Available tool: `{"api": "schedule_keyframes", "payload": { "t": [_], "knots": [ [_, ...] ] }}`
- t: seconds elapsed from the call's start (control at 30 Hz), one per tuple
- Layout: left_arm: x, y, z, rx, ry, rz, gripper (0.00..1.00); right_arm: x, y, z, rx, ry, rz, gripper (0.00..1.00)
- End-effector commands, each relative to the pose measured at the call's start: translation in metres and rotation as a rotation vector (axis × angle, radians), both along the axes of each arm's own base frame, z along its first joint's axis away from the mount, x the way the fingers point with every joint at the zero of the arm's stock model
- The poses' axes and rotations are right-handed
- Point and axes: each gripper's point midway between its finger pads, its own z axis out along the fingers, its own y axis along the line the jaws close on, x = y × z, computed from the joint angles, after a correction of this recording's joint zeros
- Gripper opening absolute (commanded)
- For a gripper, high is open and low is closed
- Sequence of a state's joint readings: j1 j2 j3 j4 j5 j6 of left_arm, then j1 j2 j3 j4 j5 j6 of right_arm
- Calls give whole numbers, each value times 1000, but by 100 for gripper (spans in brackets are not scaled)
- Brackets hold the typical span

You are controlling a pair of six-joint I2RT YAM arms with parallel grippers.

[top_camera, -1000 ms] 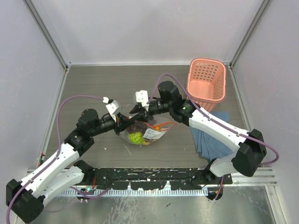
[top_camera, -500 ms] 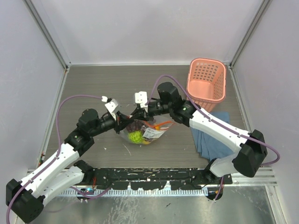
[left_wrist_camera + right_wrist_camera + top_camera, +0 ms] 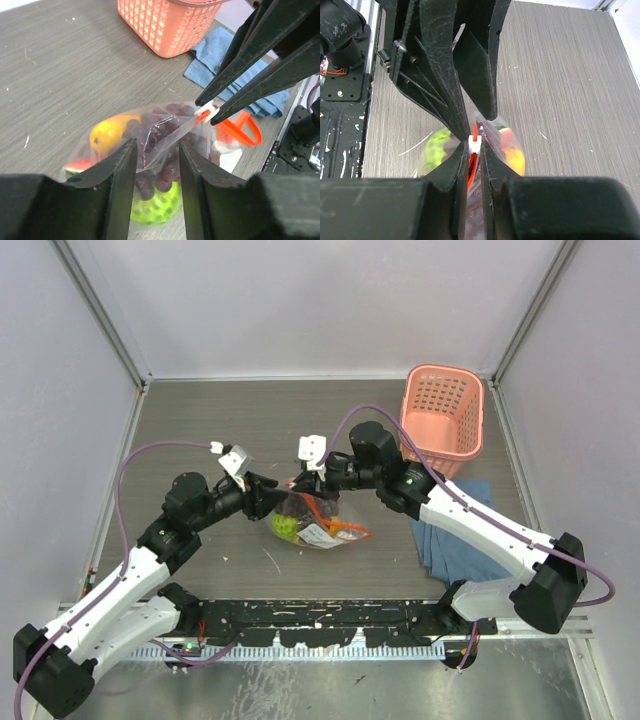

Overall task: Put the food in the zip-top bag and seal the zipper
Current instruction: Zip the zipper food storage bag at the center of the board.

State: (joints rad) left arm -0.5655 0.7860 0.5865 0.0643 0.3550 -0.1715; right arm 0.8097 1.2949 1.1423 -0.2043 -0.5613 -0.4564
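Zip-top bag (image 3: 318, 530) lies mid-table (image 3: 220, 430), ahead of the arm bases. Seen inside it: green round fruit (image 3: 155, 207), orange-yellow fruit (image 3: 107, 132), dark grape bunch (image 3: 160, 125). Left gripper (image 3: 275, 497) has its jaws parted, straddling the bag's upper film with nothing clamped. Right gripper (image 3: 475, 150) is pinched tight on the zipper (image 3: 202, 114) at its white-and-red end, and that mouth edge is raised above the fruit. Blue cloth (image 3: 450, 540) lies to the right. Pink basket (image 3: 441, 412) stands beyond the cloth, far right.

L arm (image 3: 130, 575) reaching from lower left up to centre frame, L gripper (image 3: 270, 497) pointing right, jaws apart w/ clear gap, R arm (image 3: 480, 530) bent in from lower right, R gripper (image 3: 313, 486) pointing left, tip-to-tip w/ L, nipped tight on zipper (image 3: 201, 117)
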Motion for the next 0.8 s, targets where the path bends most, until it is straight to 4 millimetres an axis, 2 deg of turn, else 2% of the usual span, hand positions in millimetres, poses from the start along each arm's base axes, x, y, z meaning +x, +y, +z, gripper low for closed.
{"api": "schedule_keyframes", "payload": {
  "t": [0.0,0.13,0.37,0.53,0.63,0.77],
  "knots": [
    [-5,-11,37,-73,-122,-88,45,1,0,33,66,-47,-9,1],
    [-11,-17,41,-58,-151,-155,56,1,2,39,68,-66,8,1],
    [-8,-30,30,24,-155,-252,58,-6,1,43,52,-86,55,0],
    [-14,-38,37,32,-179,-346,60,-10,0,43,38,-86,81,1],
    [-16,-42,39,36,-188,-384,56,-12,1,42,35,-86,92,1],
    [-18,-47,36,40,-169,-429,43,-12,2,41,35,-84,98,1]
  ]
}}
